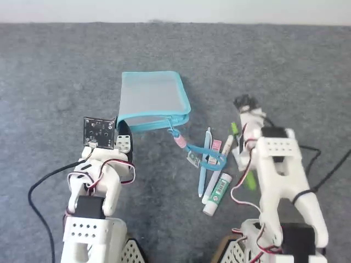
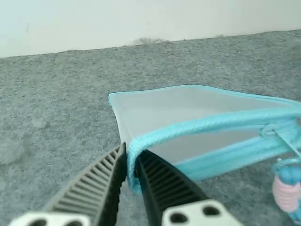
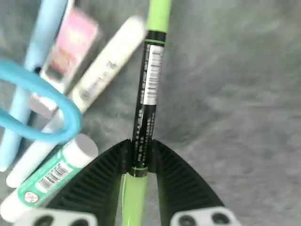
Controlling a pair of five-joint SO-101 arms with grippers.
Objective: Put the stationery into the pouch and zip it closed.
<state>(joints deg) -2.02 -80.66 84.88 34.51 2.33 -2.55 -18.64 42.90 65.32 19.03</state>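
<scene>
Pen (image 3: 149,89) between right gripper (image 3: 140,151) jaws (apparently clamped), left gripper (image 2: 130,159) pinching pouch (image 2: 188,113) rim

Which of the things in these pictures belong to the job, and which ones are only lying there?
Belong to the job:
- pouch, its edge held by the left tool
- green pen, held in the right tool
- blue pen
- white pen
- pink-labelled piece
- green-labelled tube

Only lying there:
- black cable
- grey table cover
</scene>
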